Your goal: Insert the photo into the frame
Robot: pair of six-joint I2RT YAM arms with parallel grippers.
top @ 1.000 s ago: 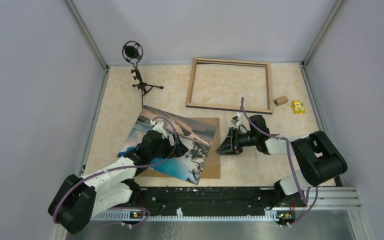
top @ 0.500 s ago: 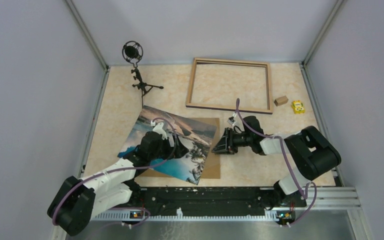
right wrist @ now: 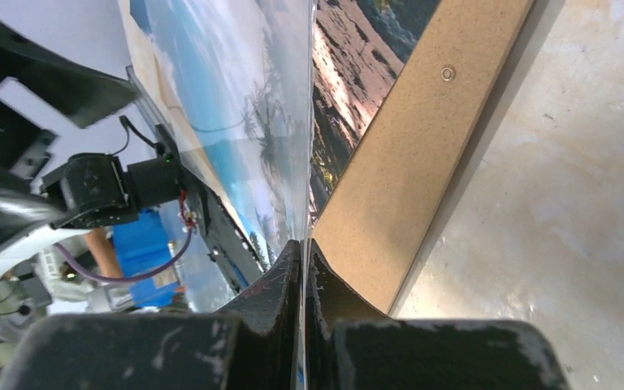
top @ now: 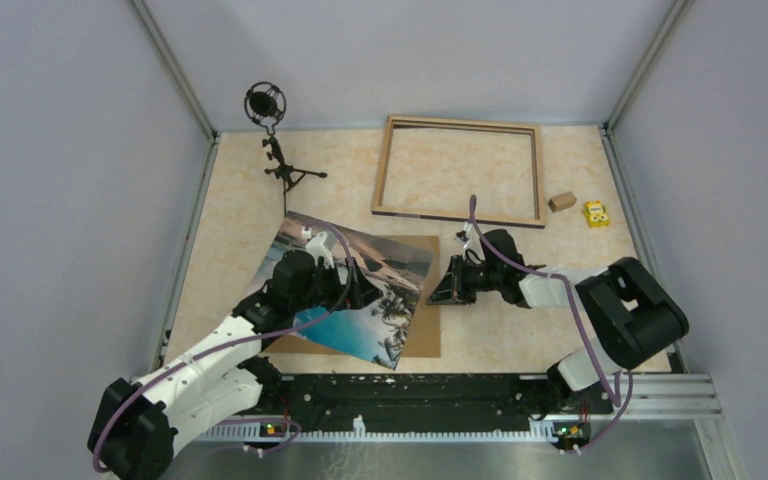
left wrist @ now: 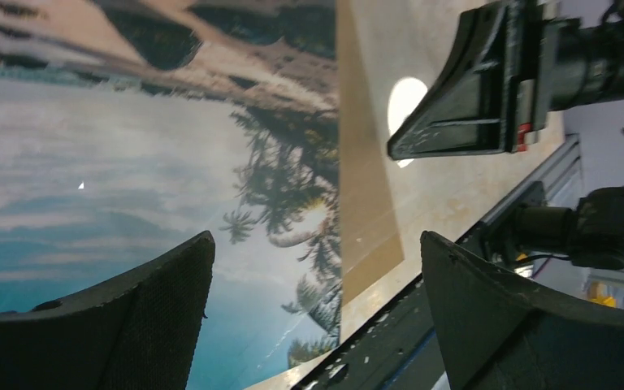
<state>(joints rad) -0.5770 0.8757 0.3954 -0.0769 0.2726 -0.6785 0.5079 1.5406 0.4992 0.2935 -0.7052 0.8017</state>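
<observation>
My left gripper (left wrist: 315, 244) hung over the photo (top: 392, 312), jaws spread wide and holding nothing. The photo lay near me on the table (top: 230, 240), partly over a brown board (top: 426, 335). My right gripper (right wrist: 302, 248) was pinched tight near the photo's right edge, with a thin clear sheet between its fingers. Well beyond, by the back wall, the frame (top: 382, 168) lay flat, light wood up, apart from the photo. Right of it sat a small wooden block (top: 561, 201) and a small yellow object (top: 595, 213); a microphone stand (top: 280, 165) stood far left
</observation>
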